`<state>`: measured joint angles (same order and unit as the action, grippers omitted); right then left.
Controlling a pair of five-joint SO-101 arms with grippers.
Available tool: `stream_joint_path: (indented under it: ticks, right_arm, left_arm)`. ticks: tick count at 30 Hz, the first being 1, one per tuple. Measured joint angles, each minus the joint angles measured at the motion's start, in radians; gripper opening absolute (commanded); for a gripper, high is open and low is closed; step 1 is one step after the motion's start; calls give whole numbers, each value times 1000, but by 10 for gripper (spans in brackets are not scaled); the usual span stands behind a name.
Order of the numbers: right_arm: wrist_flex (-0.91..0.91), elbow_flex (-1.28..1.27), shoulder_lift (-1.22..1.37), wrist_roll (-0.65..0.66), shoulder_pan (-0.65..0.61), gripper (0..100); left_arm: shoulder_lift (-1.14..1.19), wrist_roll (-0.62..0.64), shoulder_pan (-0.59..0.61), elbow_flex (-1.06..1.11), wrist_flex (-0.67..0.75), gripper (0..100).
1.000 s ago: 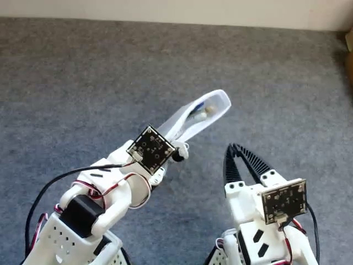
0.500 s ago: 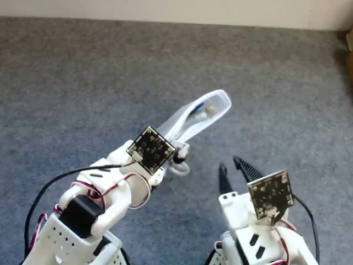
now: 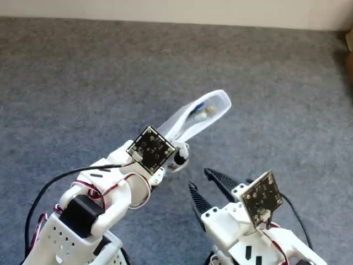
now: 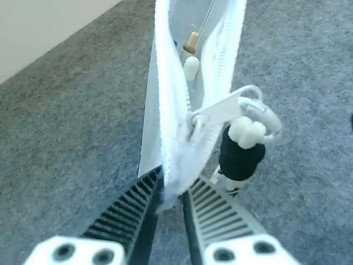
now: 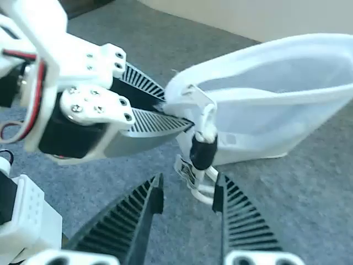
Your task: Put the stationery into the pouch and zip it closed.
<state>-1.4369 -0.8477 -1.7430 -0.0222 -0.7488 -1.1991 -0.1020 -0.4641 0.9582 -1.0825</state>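
Right gripper (image 3: 198, 177), jaws apart, has swung from its own side toward the zip pull (image 4: 220, 110) and now sits just short of it, so zipping looks next. Left gripper (image 4: 171, 193) stays clamped on the pouch (image 3: 201, 113) end, mid-carpet; stationery (image 4: 190, 52) is inside and the mouth is open. The print on the tag (image 5: 187, 171) is too small to read.

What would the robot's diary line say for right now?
left tool: shut on pouch | right tool: open beside zipper pull | pouch: unzipped, stationery inside
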Motion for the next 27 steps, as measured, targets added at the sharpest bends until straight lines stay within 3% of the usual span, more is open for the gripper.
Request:
stream_joint_path:
  ticks: [13,19,27]
  right_arm:
    - [245,-221,0,-5,-26,137]
    - [270,-221,0,-2,-26,11]
    - [304,-221,0,267,-26,5]
  left_arm:
    - [0,0,0,0,0,6]
    - [0,0,0,0,0,6]
    - [0,0,0,0,0,6]
